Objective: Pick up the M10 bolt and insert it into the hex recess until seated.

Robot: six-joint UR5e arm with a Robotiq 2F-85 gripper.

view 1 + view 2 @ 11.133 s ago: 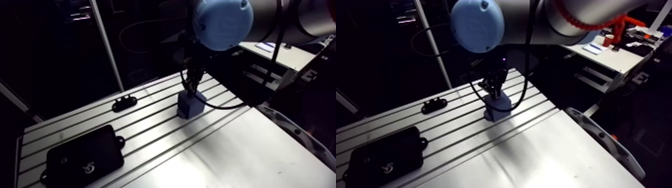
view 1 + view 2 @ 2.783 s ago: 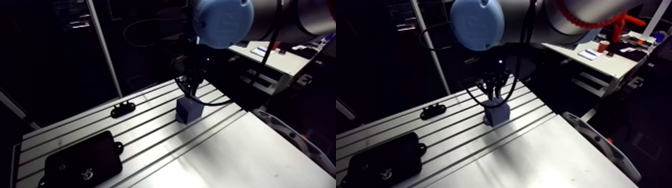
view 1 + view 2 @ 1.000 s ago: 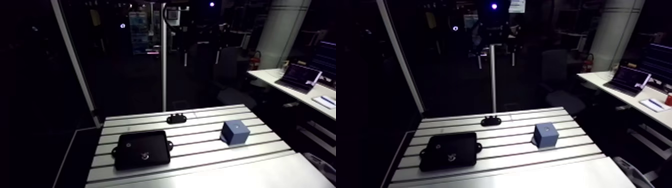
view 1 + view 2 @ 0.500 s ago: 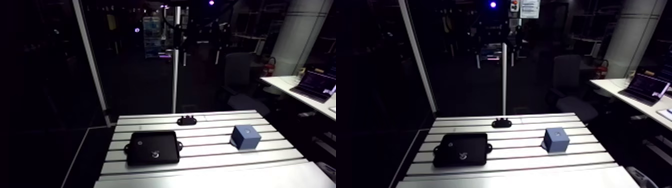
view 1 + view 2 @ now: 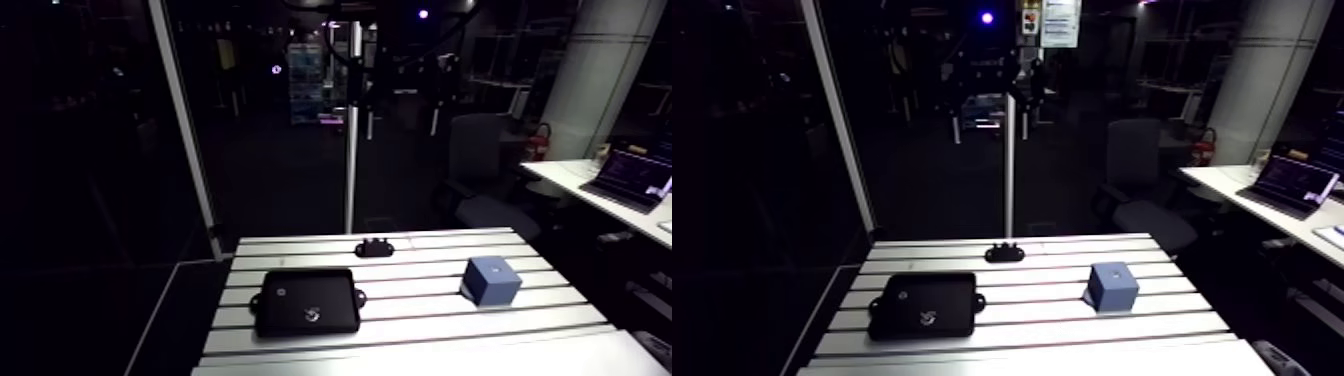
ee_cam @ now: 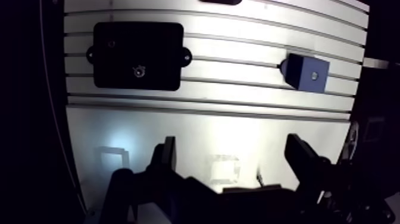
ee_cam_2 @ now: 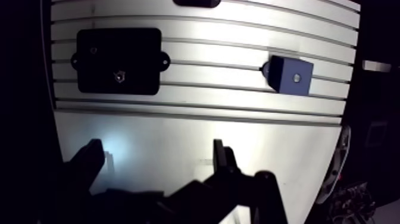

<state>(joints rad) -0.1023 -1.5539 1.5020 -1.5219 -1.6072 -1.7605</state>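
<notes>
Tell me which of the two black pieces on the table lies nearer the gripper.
The large flat black plate with side tabs; the small black bracket lies beyond it, by the far edge.

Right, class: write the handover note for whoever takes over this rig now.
Hand: open, empty, over the table's smooth part.
Blue cube: on the slotted part, pale spot on top; too small to tell if it is the seated bolt.
Black plate: apart from the cube, small shiny piece on it.
Done: cannot confirm.
Left: inspect the cube closely; if no bolt, find and insert it.
</notes>
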